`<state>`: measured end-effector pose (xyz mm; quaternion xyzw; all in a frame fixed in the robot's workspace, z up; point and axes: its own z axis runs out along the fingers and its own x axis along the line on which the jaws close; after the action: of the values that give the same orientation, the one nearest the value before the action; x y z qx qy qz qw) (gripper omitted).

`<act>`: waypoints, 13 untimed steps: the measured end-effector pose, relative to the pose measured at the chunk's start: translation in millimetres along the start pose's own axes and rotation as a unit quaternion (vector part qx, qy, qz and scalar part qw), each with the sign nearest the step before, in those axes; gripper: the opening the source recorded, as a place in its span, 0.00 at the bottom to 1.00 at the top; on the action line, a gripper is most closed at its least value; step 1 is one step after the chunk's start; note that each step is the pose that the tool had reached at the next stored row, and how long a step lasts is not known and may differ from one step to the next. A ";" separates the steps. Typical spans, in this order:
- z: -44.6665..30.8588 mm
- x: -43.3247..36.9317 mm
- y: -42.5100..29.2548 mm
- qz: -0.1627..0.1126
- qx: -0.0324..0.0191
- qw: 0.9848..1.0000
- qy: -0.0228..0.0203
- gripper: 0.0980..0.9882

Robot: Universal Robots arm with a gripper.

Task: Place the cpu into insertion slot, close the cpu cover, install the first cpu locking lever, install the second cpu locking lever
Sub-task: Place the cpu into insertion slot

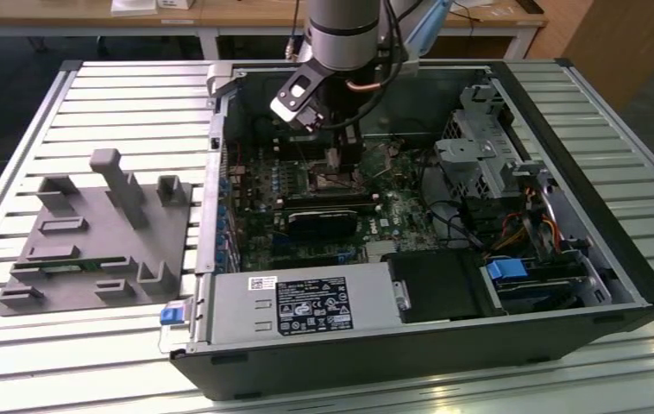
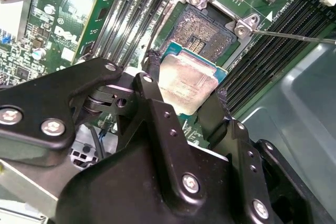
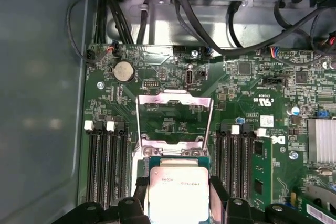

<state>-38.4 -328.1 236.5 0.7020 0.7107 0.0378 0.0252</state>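
Broadly, the open computer case [image 1: 419, 366] lies across the middle of the exterior view, and the gripper [image 1: 333, 142] reaches into it at upper centre. On the motherboard [image 3: 173, 72] the cpu cover [image 3: 173, 98] stands raised off the insertion slot [image 2: 202, 30]. The cpu [image 2: 188, 80] hangs just above that slot, pinched by opposite edges between the fingers [image 2: 153, 69]. It looks light, stiff and fragile, so an edge hold suits it.

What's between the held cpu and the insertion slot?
Nothing: in the second wrist view the insertion slot lies bare just past the cpu the pincer holds.
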 end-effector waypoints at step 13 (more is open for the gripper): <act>10.3 5.4 -5.1 -0.001 0.000 1.000 0.000 0.50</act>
<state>-42.6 -322.6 225.8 0.7015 0.7112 0.0380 0.0252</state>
